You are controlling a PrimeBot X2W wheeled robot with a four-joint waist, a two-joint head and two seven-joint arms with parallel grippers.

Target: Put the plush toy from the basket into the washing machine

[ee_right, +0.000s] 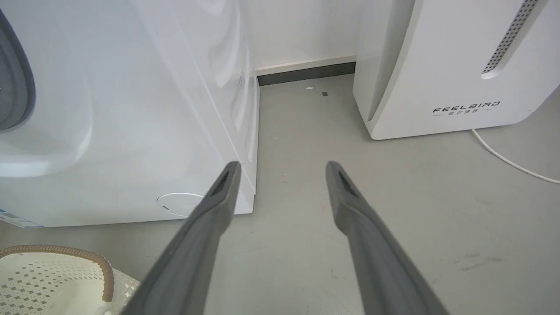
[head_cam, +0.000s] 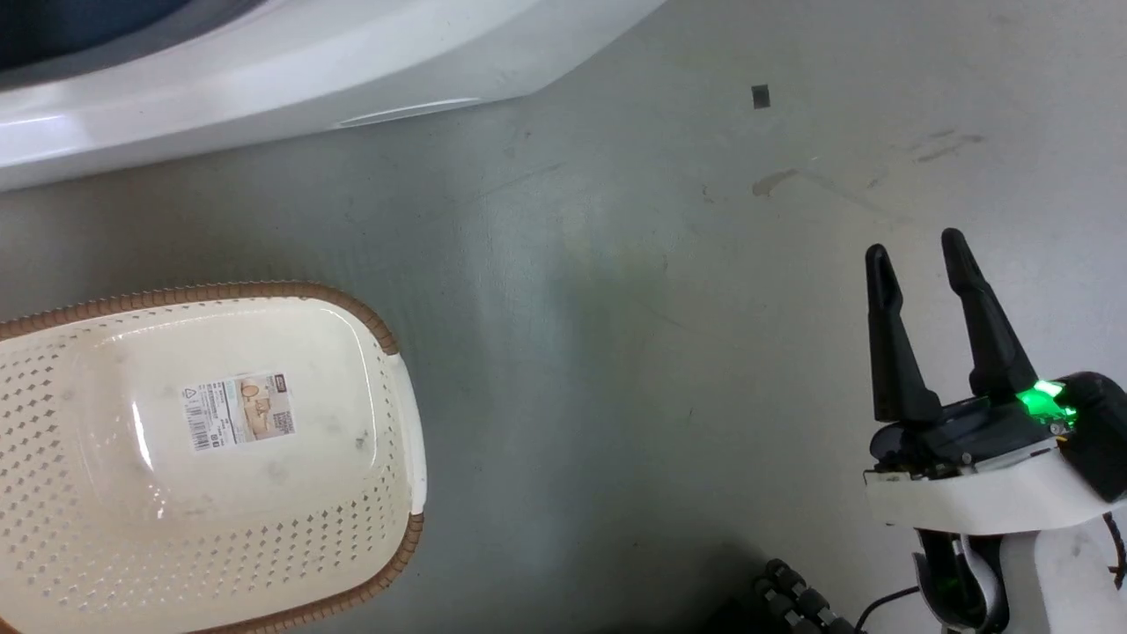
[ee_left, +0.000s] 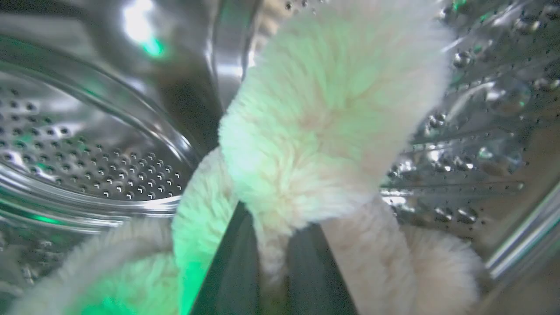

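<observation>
Plush toy (ee_left: 323, 122) is inside the washing machine (head_cam: 264, 62), cream fur bunched against the perforated steel drum (ee_left: 100, 166), green light tinting it. Left gripper (ee_left: 272, 258) is in the drum too, its dark fingers (ee_left: 236, 271) drawn close together and clamped on a strip of the toy's fur, with the toy's bulk just beyond the tips. Fingertips are buried in fur and can't be seen. Basket (head_cam: 387, 352) sits on the grey floor (head_cam: 616, 352) at near left, holding nothing, paper label (head_cam: 238, 411) showing on its bottom, brown rim facing up. Washing machine's white front runs across the far left, close to the basket but not touching. Right gripper (head_cam: 916, 248) hangs at near right over bare floor, well apart from basket and machine, fingers spread with nothing between them, green light lit at its base. Right wrist view has the white FEELBIRD appliance (ee_right: 437, 65) far right of the machine, with a gap of floor between, and a white cable (ee_right: 503, 159) trailing beside it.
</observation>
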